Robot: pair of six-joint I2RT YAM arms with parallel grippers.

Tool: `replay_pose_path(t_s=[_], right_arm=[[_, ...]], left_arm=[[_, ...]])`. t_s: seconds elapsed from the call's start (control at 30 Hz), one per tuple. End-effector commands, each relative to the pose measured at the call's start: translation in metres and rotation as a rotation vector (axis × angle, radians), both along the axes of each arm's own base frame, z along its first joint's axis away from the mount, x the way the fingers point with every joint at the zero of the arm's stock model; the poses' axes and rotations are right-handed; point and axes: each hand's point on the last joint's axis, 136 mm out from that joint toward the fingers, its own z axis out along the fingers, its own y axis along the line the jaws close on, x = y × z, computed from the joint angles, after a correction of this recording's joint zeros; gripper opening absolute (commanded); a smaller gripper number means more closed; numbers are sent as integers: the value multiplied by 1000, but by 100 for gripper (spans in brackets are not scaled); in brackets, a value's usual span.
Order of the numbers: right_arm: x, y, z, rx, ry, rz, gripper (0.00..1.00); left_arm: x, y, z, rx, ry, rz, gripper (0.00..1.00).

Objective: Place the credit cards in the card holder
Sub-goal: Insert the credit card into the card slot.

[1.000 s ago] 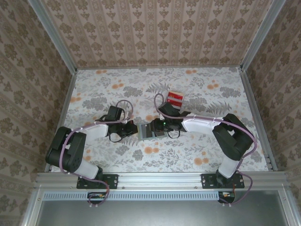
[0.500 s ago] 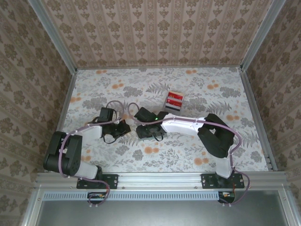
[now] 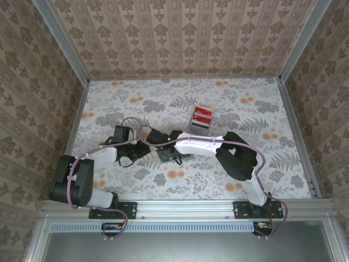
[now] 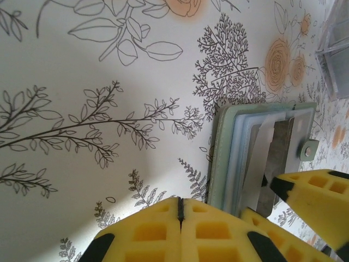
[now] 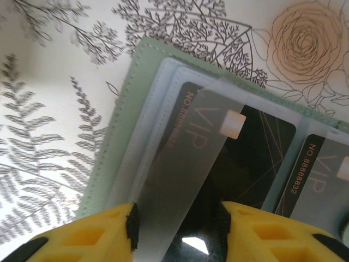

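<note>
Left gripper (image 4: pixel 180 210) jaws shut, just beside card holder (image 5: pixel 117 147) edge. Right gripper (image 5: pixel 177 224) partly open over open holder, left of table (image 3: pixel 245 98) centre. Red cards (image 3: pixel 203 115) well apart, far side.

The left arm (image 3: pixel 101 155) is reaching inward, its left gripper (image 4: pixel 180 215) pressing fully closed. The right arm (image 3: pixel 199 144) is stretching leftward toward it. The right gripper (image 5: pixel 177 221) is standing partway apart, over a black card (image 5: pixel 180 164) on the open holder.
</note>
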Motion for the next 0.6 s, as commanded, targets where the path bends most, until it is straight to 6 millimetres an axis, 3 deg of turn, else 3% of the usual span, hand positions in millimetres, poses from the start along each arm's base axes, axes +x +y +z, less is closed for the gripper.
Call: replay_pose_path(t_s=[0.0, 0.13, 0.33, 0.57], right_arm=[[-1, -8, -6, -59, 6, -3, 40], [-2, -6, -9, -52, 16, -1, 35], [-4, -3, -7, 3, 40, -14, 16], [0, -3, 5, 189, 70, -63, 1]], left_arm=[[-1, -1, -1, -14, -13, -23, 3], [0, -1, -2, -16, -13, -27, 3], [1, -2, -1, -19, -13, -30, 4], [2, -3, 1, -24, -15, -31, 4]])
